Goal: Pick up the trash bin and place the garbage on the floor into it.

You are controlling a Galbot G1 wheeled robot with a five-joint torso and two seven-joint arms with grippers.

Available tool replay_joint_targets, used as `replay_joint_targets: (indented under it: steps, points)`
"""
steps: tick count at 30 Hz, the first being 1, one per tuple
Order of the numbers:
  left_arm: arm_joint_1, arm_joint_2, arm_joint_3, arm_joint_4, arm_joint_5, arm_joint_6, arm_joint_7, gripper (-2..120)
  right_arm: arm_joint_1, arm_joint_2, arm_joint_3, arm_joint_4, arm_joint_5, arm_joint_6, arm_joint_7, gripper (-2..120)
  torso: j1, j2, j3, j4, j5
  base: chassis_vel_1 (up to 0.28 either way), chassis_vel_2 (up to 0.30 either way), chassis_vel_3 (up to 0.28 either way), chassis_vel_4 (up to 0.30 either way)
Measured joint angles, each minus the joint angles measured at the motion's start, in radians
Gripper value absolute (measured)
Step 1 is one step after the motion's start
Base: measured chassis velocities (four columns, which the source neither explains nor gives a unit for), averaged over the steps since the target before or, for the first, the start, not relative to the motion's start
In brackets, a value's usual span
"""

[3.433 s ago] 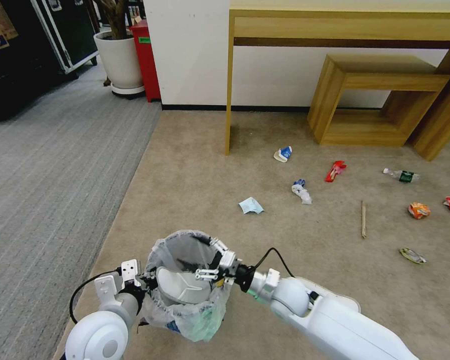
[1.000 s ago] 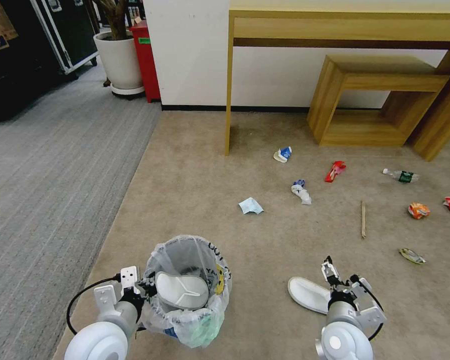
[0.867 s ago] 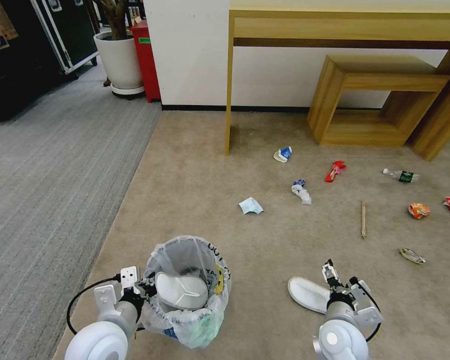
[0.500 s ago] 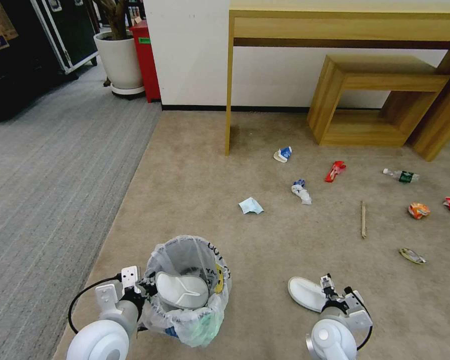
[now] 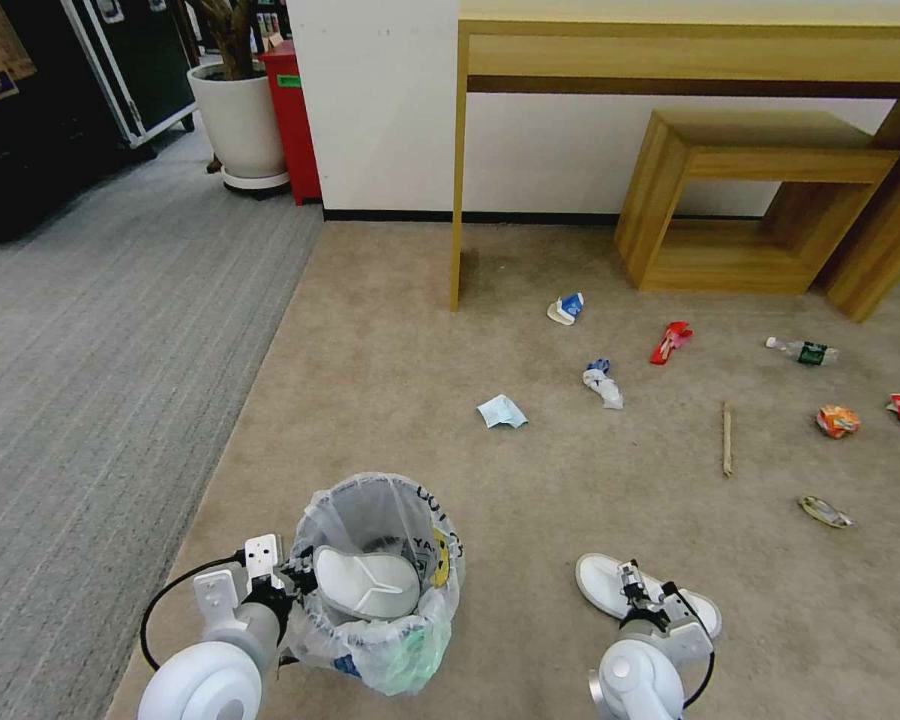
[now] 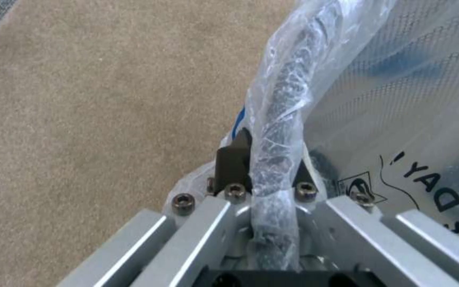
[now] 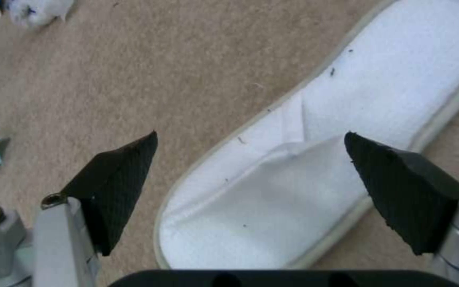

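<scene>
A: Trash bin [image 5: 385, 590] down at the left, one white slipper [image 5: 365, 582] lying across its mouth, and the left gripper [image 6: 264, 167] is clamped on the bag-wrapped rim, fingers pinched tight.

B: And the right arm has changed since a few seconds ago. It was reaching over the bin then; now the right gripper [image 7: 251, 187] has swung out and dropped low over the second slipper [image 7: 320, 159], lower than half a second back.

A: Jaws spread wide, dark ribbed pads [image 7: 115, 183] on either side of the toe strap, not touching it. Soft white terry with a cream edging, lying flat on the beige short-pile floor [image 5: 530, 480].

B: The bin's liner is crinkly, translucent, with black lettering.

A: Farther out, the pale blue mask [image 5: 501, 411], a blue-white crumpled wrapper [image 5: 602, 383], then a wooden stick [image 5: 727, 438], an orange wrapper [image 5: 837, 420], a red one [image 5: 671, 341], the clear bottle [image 5: 803, 351] and a blue-white carton [image 5: 567, 308] near the wooden table leg [image 5: 458, 180].
</scene>
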Motion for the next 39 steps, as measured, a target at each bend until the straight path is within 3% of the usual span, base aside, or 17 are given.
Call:
replay_joint_targets:
  steps: [15, 20, 25, 39]
  points:
    - [0.022, 0.002, -0.004, -0.025, 0.004, -0.007, 0.000, 0, 0.038, 0.048, 0.029, -0.035, 0.051, 0.017, -0.018, 80, 0.000, 0.000, 0.000, 0.0001, 0.0000, 0.000, 0.000, 0.000, 0.000]
    - [0.019, 0.002, -0.003, -0.024, 0.005, -0.008, 0.001, 0, 0.010, 0.059, 0.036, -0.008, 0.081, 0.018, -0.050, 82, 0.000, 0.000, 0.000, 0.0000, 0.0000, 0.000, 0.000, 0.000, 0.000]
    - [0.019, 0.002, 0.000, -0.022, 0.006, -0.012, 0.003, 0, -0.020, 0.079, 0.049, 0.015, 0.124, 0.065, -0.169, 92, 0.000, 0.000, 0.000, -0.0001, 0.0000, 0.000, 0.000, 0.000, 0.000]
    - [0.021, 0.006, -0.002, -0.020, 0.007, -0.019, 0.006, 0, -0.071, 0.083, 0.060, 0.113, 0.140, 0.056, -0.162, 89, 0.000, 0.000, 0.000, 0.0000, 0.0000, 0.000, 0.000, 0.000, 0.000]
